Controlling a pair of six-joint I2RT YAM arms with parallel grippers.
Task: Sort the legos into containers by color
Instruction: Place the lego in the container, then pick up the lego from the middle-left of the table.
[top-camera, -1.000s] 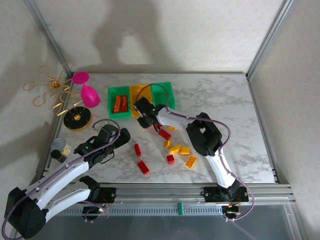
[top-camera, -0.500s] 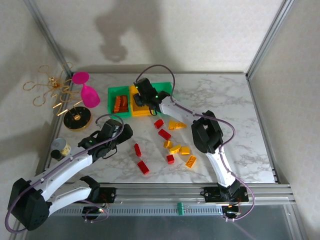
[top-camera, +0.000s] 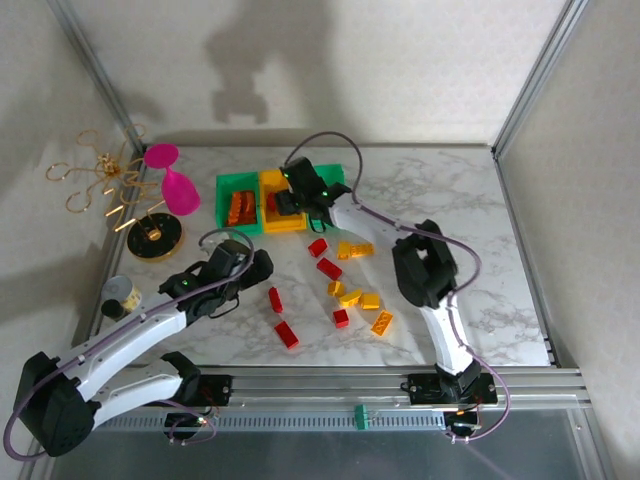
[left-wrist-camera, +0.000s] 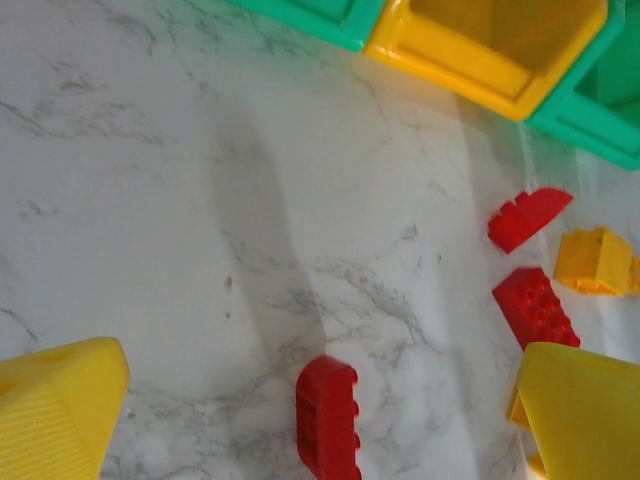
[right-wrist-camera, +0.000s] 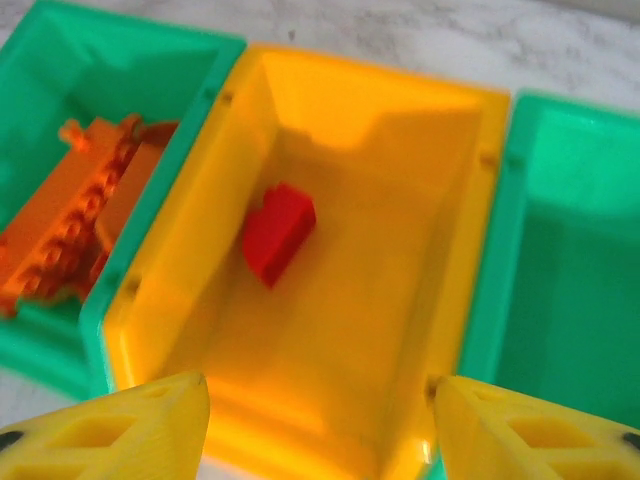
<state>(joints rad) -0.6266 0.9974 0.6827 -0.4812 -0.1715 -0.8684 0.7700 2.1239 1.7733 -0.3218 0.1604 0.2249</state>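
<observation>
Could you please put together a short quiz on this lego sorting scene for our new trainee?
1. True or false: the left green bin holds orange bricks.
2. What lies in the yellow bin? A: a red brick. B: a yellow brick. C: nothing.
3. Above which bin does the right end effector hover, and how do its jaws stand?
Key: 1 true; 2 A; 3 the yellow bin, jaws open.

Robot lab test cell: alu-profile frame (top-camera: 400, 378), white backdrop walls (top-camera: 400, 70), marble-look tabletop (top-camera: 450, 190).
</observation>
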